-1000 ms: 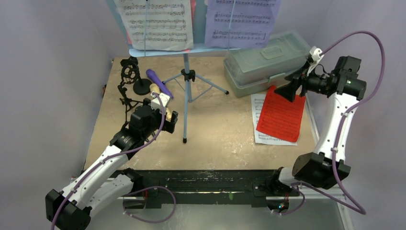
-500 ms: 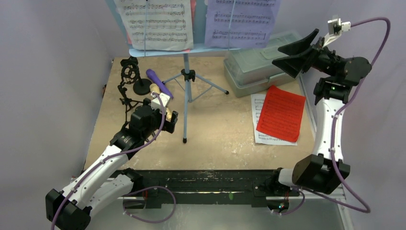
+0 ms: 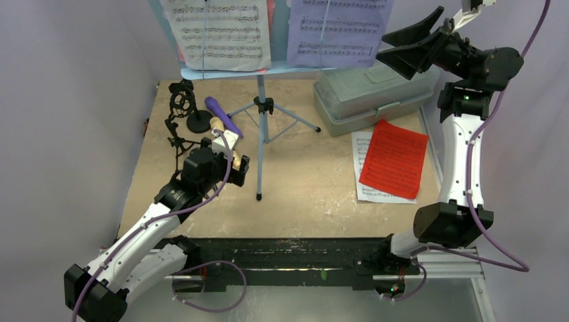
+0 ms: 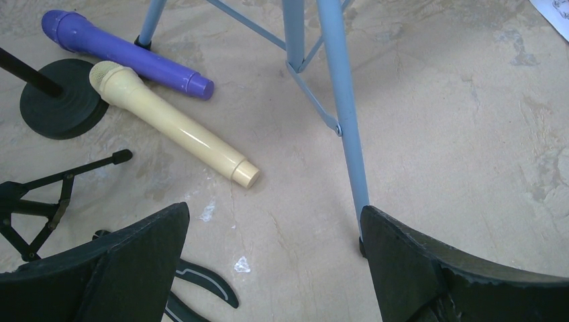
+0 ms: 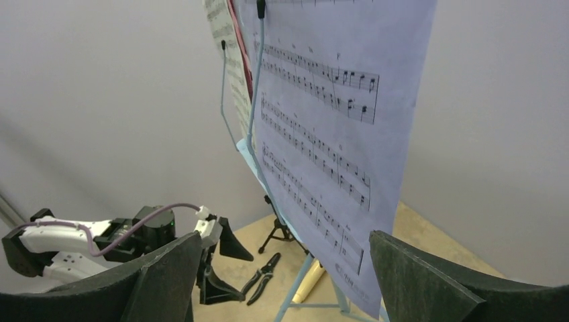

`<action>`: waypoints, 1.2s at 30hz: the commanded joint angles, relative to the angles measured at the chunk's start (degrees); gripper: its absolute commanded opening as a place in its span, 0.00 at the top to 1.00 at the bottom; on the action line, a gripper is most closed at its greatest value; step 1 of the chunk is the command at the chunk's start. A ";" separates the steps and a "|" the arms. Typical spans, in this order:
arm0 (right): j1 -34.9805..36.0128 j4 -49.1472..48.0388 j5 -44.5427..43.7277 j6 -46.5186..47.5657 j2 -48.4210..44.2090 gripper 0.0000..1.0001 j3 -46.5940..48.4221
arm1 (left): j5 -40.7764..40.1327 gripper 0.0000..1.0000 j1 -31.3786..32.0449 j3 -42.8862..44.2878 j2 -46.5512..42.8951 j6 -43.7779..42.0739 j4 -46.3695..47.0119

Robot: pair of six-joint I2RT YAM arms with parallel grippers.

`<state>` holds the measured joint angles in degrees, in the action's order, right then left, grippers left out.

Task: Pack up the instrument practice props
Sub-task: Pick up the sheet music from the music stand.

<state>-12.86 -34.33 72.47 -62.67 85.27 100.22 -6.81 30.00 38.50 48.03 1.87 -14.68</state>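
Observation:
A pale-blue tripod music rack (image 3: pixel 262 100) stands at the back and carries a white page (image 3: pixel 218 33) and a lavender page (image 3: pixel 339 30). My right gripper (image 3: pixel 406 43) is raised beside the lavender page (image 5: pixel 329 134), open and empty, with the page's lower corner just ahead of its jaws. Left of the rack lie a purple microphone (image 4: pixel 124 54) and a tan microphone (image 4: pixel 171 124), next to a black round-base holder (image 4: pixel 60 97) and a tripod holder with a ring (image 3: pixel 180 107). My left gripper (image 4: pixel 275 228) hovers open above the table by a rack leg (image 4: pixel 345 127).
A translucent grey-green lidded box (image 3: pixel 372 90) sits at the back right. In front of it a red page (image 3: pixel 394 159) lies on a white page (image 3: pixel 366 191). Black pliers (image 4: pixel 198 282) lie under my left gripper. Walls close in the back and both sides.
My right arm has swung up from above the red page and box to the height of the lavender page, its jaws widening. The left arm has not moved.

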 commanded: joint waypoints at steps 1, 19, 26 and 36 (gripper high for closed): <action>0.56 6.61 -2.77 5.88 1.58 0.01 5.24 | -0.65 0.00 -0.36 0.26 0.04 -0.08 1.43; 1.51 9.40 -4.34 8.99 5.74 0.04 8.10 | -0.96 0.00 -0.38 0.17 0.75 -0.21 1.48; 4.55 0.76 -2.25 2.91 5.34 0.13 5.63 | -1.02 0.00 -0.38 0.17 0.84 -0.20 1.49; 4.63 8.11 -2.77 9.01 3.88 0.76 8.55 | -1.12 0.00 -0.47 0.17 0.58 -0.21 1.41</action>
<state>-8.10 -28.38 69.95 -56.58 91.64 106.00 -7.31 30.00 38.50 48.90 1.87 -14.68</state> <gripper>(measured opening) 0.346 0.996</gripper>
